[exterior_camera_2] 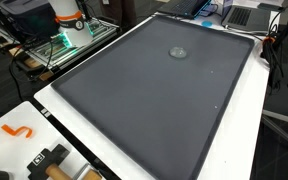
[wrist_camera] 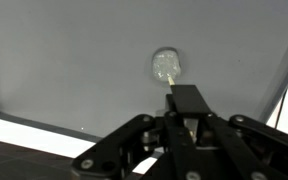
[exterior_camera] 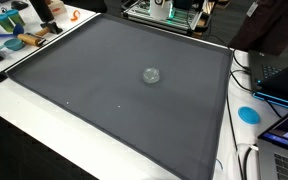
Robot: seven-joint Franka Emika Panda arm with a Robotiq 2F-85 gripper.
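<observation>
1. Wrist view: gripper [wrist_camera: 187,100] enters from the bottom edge, black linkages spread wide below, one dark finger [wrist_camera: 191,102] reaching up the middle of the frame. Only that finger shows plainly; the gap between the fingertips is not visible, but the hand is closed on something. A thin pale stick-like thing is most likely held in it.

2. Just past the fingertip lies a small clear object [wrist_camera: 166,66], glassy, roundish, faintly crinkled like film or a small transparent lid. It rests flat on the grey mat [wrist_camera: 64,60]. Finger tip and object look very near in this view, but are not touching.

3. In both exterior views the same clear object [exterior_camera: 151,75] [exterior_camera_2: 178,52] sits alone near the middle of the mat [exterior_camera: 74,90] [exterior_camera_2: 134,110], well apart from every edge. The arm's base shows beyond the mat, but no gripper shows in either exterior picture.

4. Mat covers most of a white table [exterior_camera: 24,130], leaving a pale margin round it. Judgement: the plain dark surface gives the transparent object contrast, likely why it sits there and not on the white.

5. Around the margins: blue disc [exterior_camera: 248,114] beside the mat edge, laptops [exterior_camera: 284,75] and cables on that side; orange hook-shaped piece [exterior_camera_2: 17,131] on the white strip in an exterior view; the arm's base [exterior_camera_2: 69,45] with green glow beyond the mat. All well apart from the object.
</observation>
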